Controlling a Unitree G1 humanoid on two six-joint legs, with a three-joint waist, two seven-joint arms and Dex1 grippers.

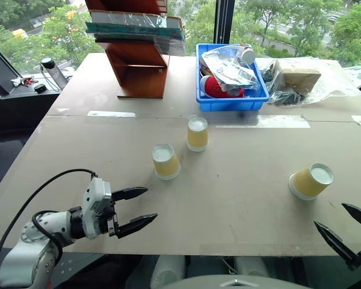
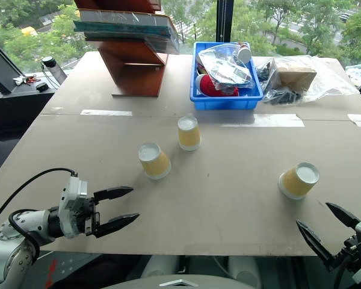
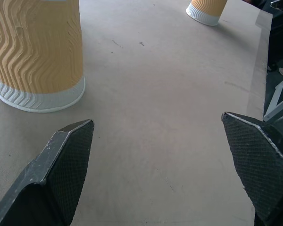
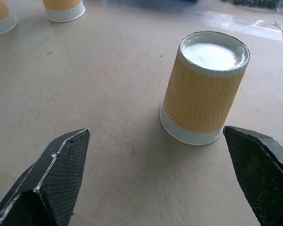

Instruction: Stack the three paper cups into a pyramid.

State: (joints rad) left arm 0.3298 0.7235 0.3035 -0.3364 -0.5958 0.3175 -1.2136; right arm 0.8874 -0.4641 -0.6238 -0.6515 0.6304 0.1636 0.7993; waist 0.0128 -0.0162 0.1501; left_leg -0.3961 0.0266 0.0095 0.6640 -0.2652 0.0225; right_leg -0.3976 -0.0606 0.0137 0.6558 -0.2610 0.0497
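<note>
Left gripper held over desk's near edge, jaws spread wide, nothing gripped; right gripper at near right corner, likewise wide and empty, presumably readied for grasping. All three cups set upside down, unstacked. Right cup just beyond right gripper; middle cup beyond left gripper; far cup mid-desk, just beside middle cup.

Left gripper and right gripper: fingers spread wide, empty.
</note>
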